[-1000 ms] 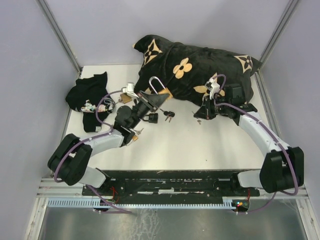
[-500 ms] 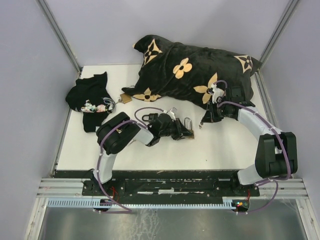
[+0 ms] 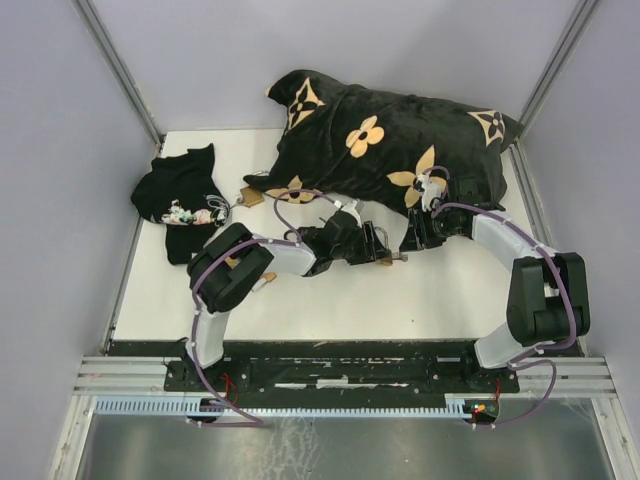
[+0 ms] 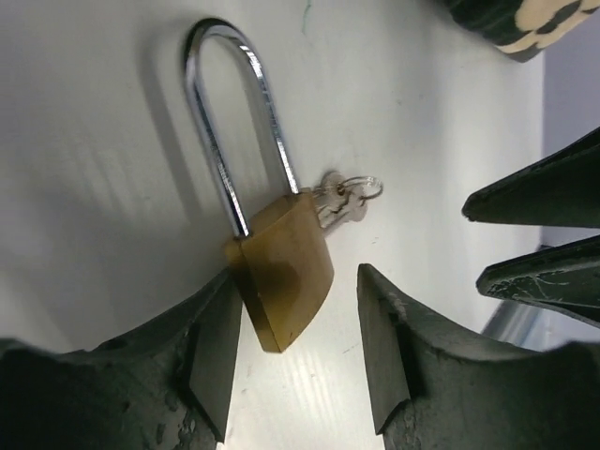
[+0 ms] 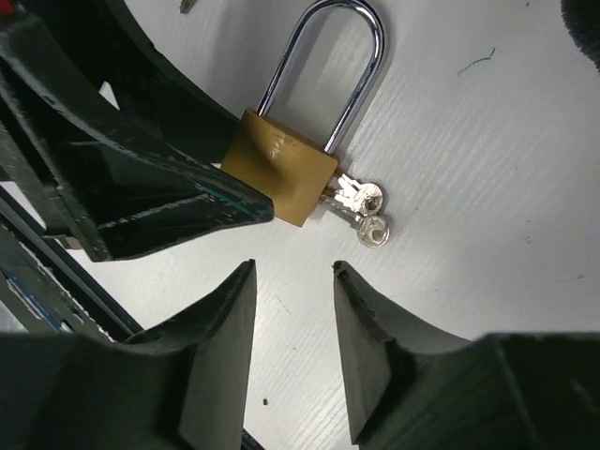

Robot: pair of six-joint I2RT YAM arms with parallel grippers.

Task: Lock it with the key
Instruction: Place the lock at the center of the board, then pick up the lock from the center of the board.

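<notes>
Lying flat on the white table (image 4: 94,141), the brass padlock (image 4: 281,272) had the lower end of its body between the parted fingers of the left gripper (image 4: 298,319) — close against one finger, with a clear gap to the other, so nothing was clamped. Its steel shackle (image 4: 220,94) pointed away from those jaws. The keys (image 5: 366,211) lay against the body's side, just beyond the tips of the right gripper (image 5: 293,281) — its jaws moderately apart and empty. Whether a key sat in the lock could not be told.
</notes>
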